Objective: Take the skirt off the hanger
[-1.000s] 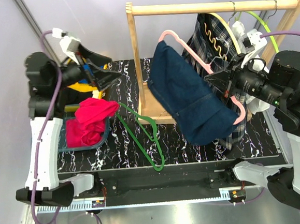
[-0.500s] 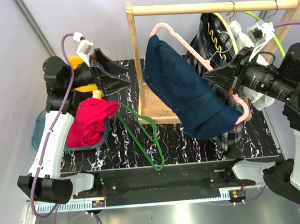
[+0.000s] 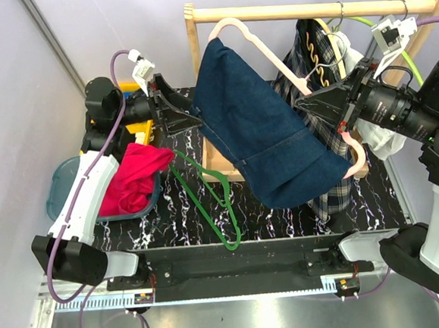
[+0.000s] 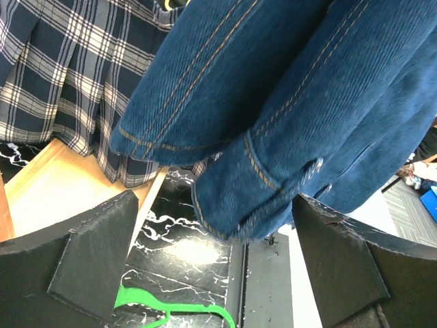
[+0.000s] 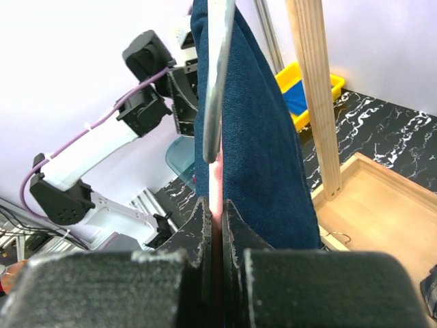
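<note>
While the right gripper [image 5: 217,212] pinches the pink hanger [image 3: 272,59], the left gripper [image 4: 217,253] gapes beside its denim [image 3: 267,137]. The skirt [image 3: 333,191] hangs in the middle.

The left gripper [image 4: 215,197] has its black jaws spread wide, one at each lower corner. Between and above them hangs a blue denim garment [image 4: 273,102] with tan stitching, its hem close to the camera. Behind it at the upper left hangs the plaid garment [image 4: 61,82], over a pale wooden base [image 4: 61,191]. Below lies the black marbled bench [image 4: 184,253] with a green hanger [image 4: 171,314] on it.
</note>
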You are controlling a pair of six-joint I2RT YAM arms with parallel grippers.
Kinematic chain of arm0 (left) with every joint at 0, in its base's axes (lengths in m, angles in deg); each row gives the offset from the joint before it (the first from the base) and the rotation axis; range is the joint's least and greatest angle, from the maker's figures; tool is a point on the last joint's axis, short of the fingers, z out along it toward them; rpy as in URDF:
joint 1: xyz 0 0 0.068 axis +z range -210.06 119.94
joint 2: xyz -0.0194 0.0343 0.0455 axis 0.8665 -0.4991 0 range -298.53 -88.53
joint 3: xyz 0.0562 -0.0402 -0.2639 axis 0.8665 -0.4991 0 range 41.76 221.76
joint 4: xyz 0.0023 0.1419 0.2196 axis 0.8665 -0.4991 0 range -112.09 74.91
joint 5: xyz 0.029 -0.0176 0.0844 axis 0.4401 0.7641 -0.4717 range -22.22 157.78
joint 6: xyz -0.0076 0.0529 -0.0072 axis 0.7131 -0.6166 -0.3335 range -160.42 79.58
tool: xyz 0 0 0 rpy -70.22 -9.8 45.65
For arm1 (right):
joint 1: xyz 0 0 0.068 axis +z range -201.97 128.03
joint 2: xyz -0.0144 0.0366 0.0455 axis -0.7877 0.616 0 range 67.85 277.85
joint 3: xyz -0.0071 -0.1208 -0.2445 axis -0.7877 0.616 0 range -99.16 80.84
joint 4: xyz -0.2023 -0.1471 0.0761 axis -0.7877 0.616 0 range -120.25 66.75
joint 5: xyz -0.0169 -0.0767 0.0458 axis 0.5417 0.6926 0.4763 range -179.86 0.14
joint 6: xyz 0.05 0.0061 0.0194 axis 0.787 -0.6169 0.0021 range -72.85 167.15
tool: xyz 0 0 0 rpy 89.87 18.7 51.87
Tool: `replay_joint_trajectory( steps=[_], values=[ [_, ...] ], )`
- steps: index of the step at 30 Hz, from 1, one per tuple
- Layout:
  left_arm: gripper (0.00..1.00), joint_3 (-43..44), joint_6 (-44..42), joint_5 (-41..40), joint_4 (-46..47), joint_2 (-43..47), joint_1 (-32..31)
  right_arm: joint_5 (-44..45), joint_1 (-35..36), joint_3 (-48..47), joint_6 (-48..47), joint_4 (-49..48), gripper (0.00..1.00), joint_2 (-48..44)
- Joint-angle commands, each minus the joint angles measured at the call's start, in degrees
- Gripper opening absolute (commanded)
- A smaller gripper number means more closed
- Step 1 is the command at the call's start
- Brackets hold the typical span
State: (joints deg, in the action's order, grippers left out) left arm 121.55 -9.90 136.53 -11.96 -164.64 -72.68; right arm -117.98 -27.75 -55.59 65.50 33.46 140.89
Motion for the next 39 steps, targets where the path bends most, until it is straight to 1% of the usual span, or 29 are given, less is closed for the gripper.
replay_joint_trajectory(
  steps=[1,3,4,5,6,7,8,9,10,11,14,18,21,22,25,26,27,28,29,30,31,32,34,39],
  values=[
    [0.99,2.9,-3.5,-1.5,0.2,-0.7,0.1,-1.7,0.2,-3.0,2.0,-6.8,0.00,-0.2],
    [0.99,3.0,-1.5,-1.3,1.6,-1.0,0.1,-1.7,0.1,-3.3,2.1,-7.1,0.00,0.1],
    [0.99,3.0,0.0,-1.3,4.3,-1.5,0.1,-1.4,0.3,-3.2,2.0,-7.1,0.00,0.1],
    [0.99,3.0,3.5,-1.3,5.9,-1.8,0.0,-1.2,0.2,-2.8,1.9,-7.4,0.00,-0.1],
    [0.99,2.6,6.1,-1.2,11.6,-2.1,-0.1,-0.6,0.2,-2.1,1.9,-8.2,0.00,-0.4],
    [0.99,2.2,8.8,-1.2,14.8,-2.5,-0.6,-0.4,0.2,-1.0,2.0,-9.1,0.00,-1.0],
    [0.99,2.0,13.4,-1.4,17.3,-2.9,-1.1,-0.4,0.2,2.5,2.1,-10.3,0.00,-1.5],
    [0.99,2.6,14.6,-1.5,19.0,-3.2,-1.6,-0.2,0.3,4.7,2.4,-11.8,0.00,-3.1],
    [0.99,3.3,15.3,-1.3,19.9,-3.8,-3.0,0.1,0.2,7.1,3.2,-15.2,0.00,-4.0],
    [0.99,4.6,15.5,-1.0,19.9,-4.0,-3.7,0.3,0.2,11.7,3.6,-17.0,0.00,-4.9],
    [0.99,5.5,15.9,-0.7,19.7,-4.7,-5.9,1.0,0.2,17.2,5.2,-23.0,0.00,-6.9],
    [0.99,4.8,16.5,0.9,19.9,-5.0,-6.5,2.8,0.2,17.1,4.1,-23.9,0.00,-6.9],
    [0.93,4.0,16.2,2.4,19.3,-4.2,-6.6,5.5,0.1,14.8,1.4,-22.7,0.00,-6.5],
    [0.88,3.7,15.4,2.8,18.8,-3.8,-6.5,6.2,0.2,13.8,0.6,-22.2,0.00,-6.2],
    [0.79,3.6,13.1,4.2,16.4,-3.4,-6.5,7.9,0.2,8.8,-1.7,-20.9,0.00,-4.7],
    [0.68,4.1,12.3,4.7,15.4,-3.4,-6.5,8.3,0.2,7.8,-2.1,-20.5,0.00,-3.8],
    [0.62,4.3,11.7,4.8,14.3,-3.3,-6.4,8.4,0.1,7.2,-2.4,-20.3,0.00,-3.4],
    [0.53,4.7,10.9,4.9,14.1,-3.2,-6.4,8.3,0.3,6.8,-2.3,-20.3,0.00,-3.3],
    [0.33,5.4,10.8,4.9,14.0,-3.2,-6.4,8.1,0.2,6.9,-1.8,-20.4,0.00,-3.3],
    [0.21,5.8,10.8,5.0,14.3,-3.4,-6.4,7.5,0.2,7.4,-1.0,-20.6,0.00,-3.3],
    [0.12,6.9,10.7,5.1,14.3,-3.5,-6.4,7.3,0.3,9.3,-0.5,-21.2,0.00,-3.7],
    [0.00,7.5,10.7,5.2,13.9,-3.6,-6.4,7.1,0.1,10.6,-0.1,-21.7,0.00,-4.8],
    [0.00,9.1,10.0,5.5,13.0,-3.8,-6.4,7.2,0.2,14.8,1.2,-23.9,0.00,-6.1],
    [0.00,11.5,9.4,7.4,9.6,-4.5,-5.3,7.5,0.2,17.9,1.4,-24.0,0.00,-8.3]
  ],
)
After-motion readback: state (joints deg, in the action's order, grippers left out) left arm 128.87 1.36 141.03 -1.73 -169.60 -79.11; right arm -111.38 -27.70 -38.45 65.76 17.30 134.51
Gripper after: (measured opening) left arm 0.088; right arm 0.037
